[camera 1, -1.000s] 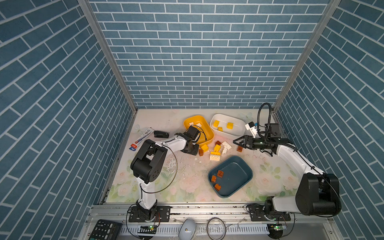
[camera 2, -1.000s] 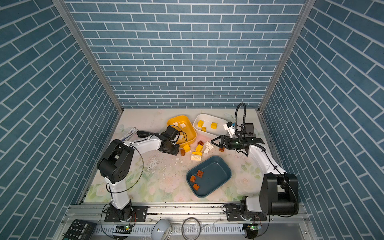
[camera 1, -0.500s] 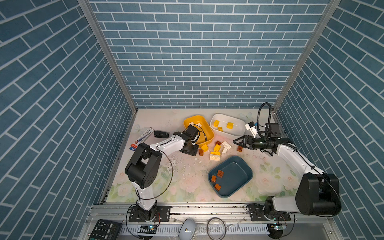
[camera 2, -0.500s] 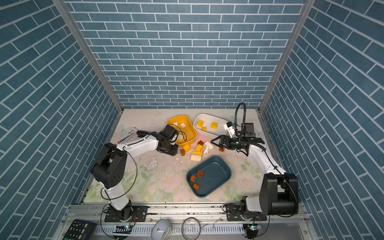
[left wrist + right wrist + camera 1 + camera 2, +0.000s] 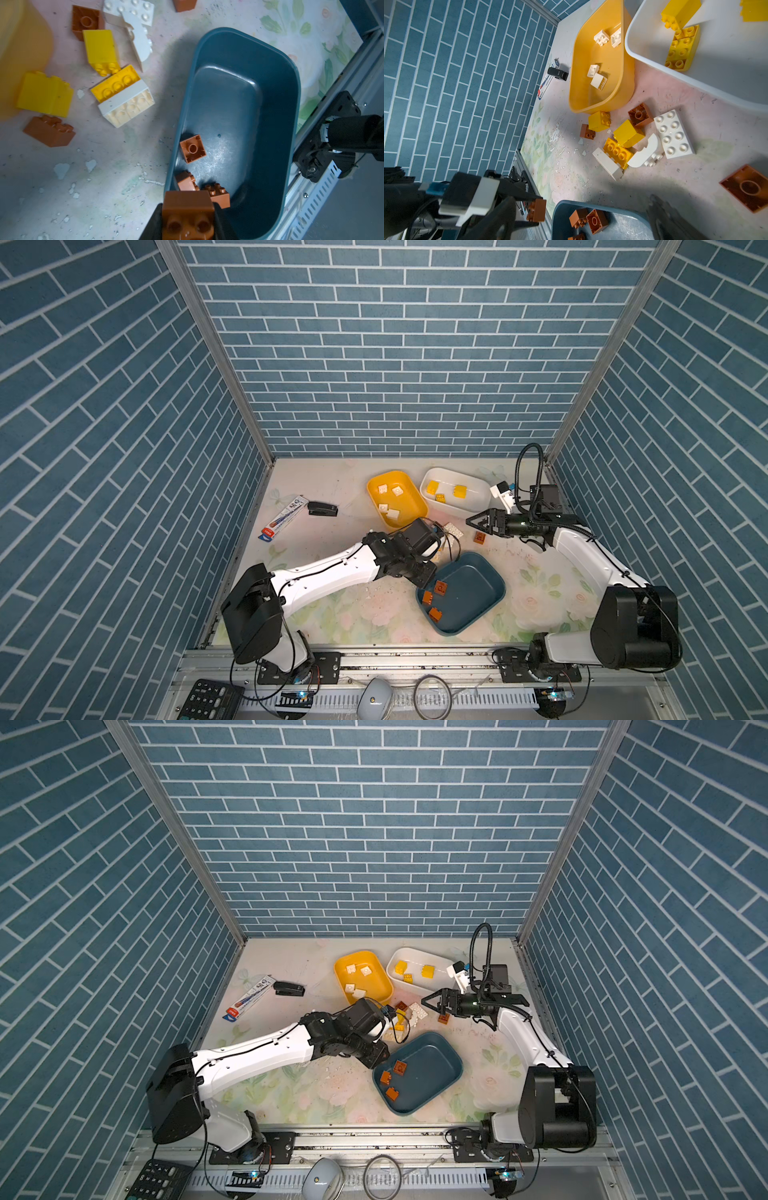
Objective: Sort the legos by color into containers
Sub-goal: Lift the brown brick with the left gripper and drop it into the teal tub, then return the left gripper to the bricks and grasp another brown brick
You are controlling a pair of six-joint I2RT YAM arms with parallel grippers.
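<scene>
Left gripper [image 5: 188, 220] is clamped tight on a brown brick [image 5: 187, 201], held over the near end of the teal tub [image 5: 228, 104], where three brown bricks [image 5: 434, 597] lie. Right gripper [image 5: 478, 524] stands wide open and empty, high above a loose brown brick [image 5: 481, 537] on the table. Mixed bricks [image 5: 623, 141] remain unsorted between the tubs.

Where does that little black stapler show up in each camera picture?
In a top view: stapler left of the yellow tub.
In a top view: stapler left of the yellow tub.
Left wrist: not in it.
Right wrist: stapler beside the yellow tub.
Shared landmark: yellow tub.
</scene>
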